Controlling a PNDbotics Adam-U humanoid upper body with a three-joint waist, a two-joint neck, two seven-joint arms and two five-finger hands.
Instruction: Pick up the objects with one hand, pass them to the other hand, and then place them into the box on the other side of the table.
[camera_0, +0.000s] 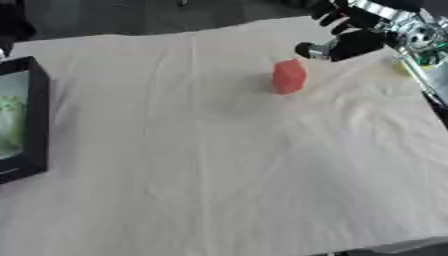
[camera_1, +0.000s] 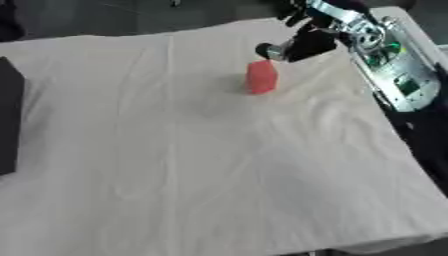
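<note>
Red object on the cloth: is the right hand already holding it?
No. The red object stands alone on the cloth, with the right hand just behind it, not wrapped round it.

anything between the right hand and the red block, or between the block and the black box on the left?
Nothing visible. The right hand hangs just beyond and to the right of the red block, with only bare cloth between them. From the block across to the black box at the left edge, the cloth carries nothing else.

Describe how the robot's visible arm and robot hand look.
The right robot hand is black with dark fingers. Its forearm is a silver-grey casing with green markings and a shiny metal wrist joint. Only a bit of the left hand is in view, at the top left edge.
</note>
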